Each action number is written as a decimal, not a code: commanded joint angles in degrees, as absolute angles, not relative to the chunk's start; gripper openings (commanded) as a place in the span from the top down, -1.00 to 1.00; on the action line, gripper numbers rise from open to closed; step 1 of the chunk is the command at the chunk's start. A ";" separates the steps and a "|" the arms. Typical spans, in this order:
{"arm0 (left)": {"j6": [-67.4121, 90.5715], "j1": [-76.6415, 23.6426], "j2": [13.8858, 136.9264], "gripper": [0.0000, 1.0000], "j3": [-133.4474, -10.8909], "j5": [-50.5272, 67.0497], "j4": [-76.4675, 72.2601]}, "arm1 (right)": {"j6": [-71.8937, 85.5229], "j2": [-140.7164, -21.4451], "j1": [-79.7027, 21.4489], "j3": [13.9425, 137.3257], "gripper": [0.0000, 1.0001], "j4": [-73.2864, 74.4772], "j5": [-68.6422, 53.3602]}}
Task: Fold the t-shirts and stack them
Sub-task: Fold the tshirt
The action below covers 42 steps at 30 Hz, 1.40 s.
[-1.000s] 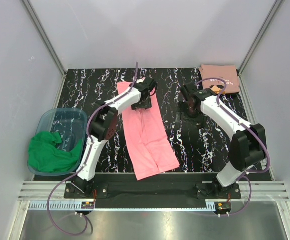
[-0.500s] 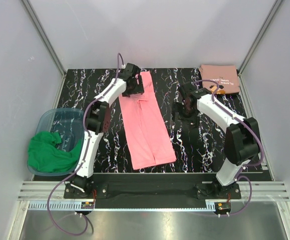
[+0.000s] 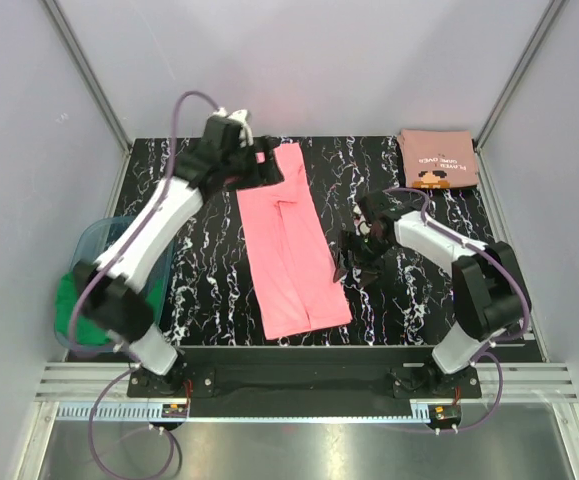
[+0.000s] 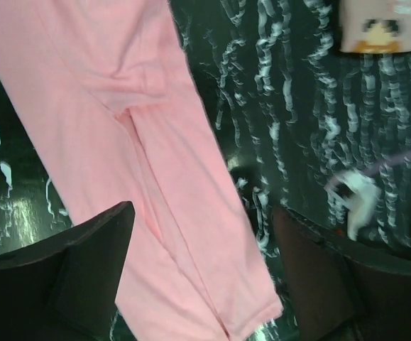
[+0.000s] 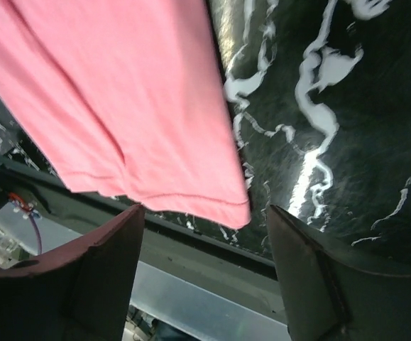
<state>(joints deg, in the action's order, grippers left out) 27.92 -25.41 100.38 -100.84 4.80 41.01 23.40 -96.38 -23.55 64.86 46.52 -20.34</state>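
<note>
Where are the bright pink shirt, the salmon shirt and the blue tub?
pink shirt (image 3: 289,250), overhead view, middle of the cloth.
salmon shirt (image 3: 438,158), overhead view, its folded top face.
blue tub (image 3: 91,240), overhead view, its far left wall.

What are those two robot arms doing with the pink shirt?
They're folding t-shirts. The pink t-shirt lies on the black table, folded into a long strip. The left gripper hovers open over its far end, and the right gripper is open beside its right edge; neither holds anything. A salmon t-shirt sits folded in the far right corner.
</note>
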 commanded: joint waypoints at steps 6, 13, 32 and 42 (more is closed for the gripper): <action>38.83 -26.45 71.22 -0.40 -58.39 19.50 37.98 | 28.81 -84.82 -31.72 57.40 -0.30 38.32 -26.54; 52.63 -29.88 58.90 -0.60 -37.99 23.11 28.76 | 28.13 -79.02 -32.25 50.80 -0.60 39.54 -21.81; 72.42 -37.00 64.42 0.06 -26.36 18.46 26.09 | 34.98 -76.03 -23.56 37.00 0.21 32.78 -26.72; 77.61 -40.51 66.62 0.03 -25.66 16.18 24.24 | 34.28 -76.03 -22.50 37.53 0.18 33.75 -25.93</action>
<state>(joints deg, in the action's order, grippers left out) 75.16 -39.44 65.41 -24.80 17.89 26.37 34.15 -76.88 -22.83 37.04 34.33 -25.61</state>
